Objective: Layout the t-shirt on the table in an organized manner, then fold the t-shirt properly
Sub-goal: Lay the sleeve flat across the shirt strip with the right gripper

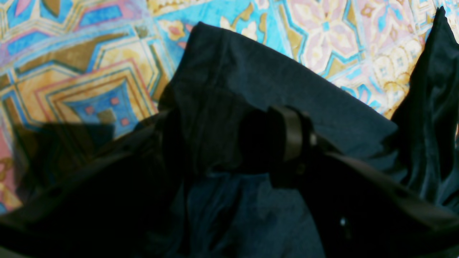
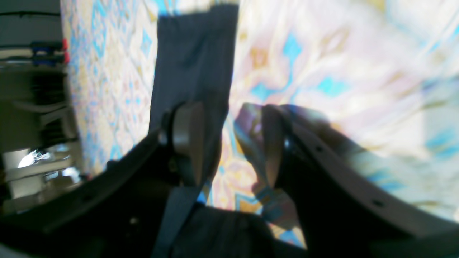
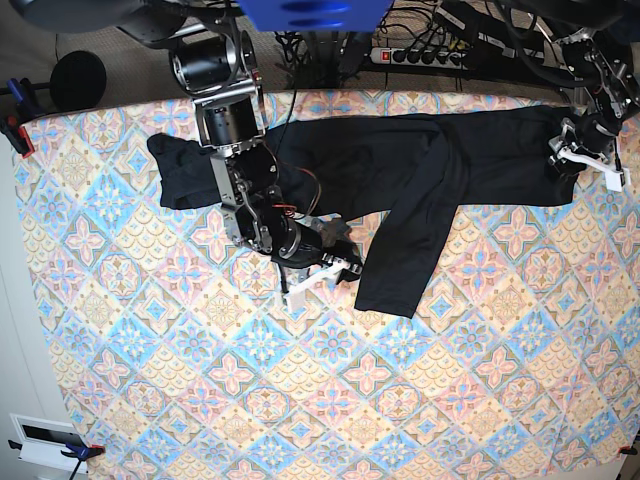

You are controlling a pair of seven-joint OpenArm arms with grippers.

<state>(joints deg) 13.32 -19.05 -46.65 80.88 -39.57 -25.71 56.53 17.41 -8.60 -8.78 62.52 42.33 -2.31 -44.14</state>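
T-shirt (image 3: 420, 165) lies spread along your bench (image 3: 300, 400). Your left gripper (image 3: 578, 155) jaws grip its edge; your right gripper (image 2: 229, 143) jaws stand open, empty.

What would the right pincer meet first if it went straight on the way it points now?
Probably the t-shirt: in the right wrist view its black strip lies just ahead of the open right pincer, over the table. Depth is unclear.
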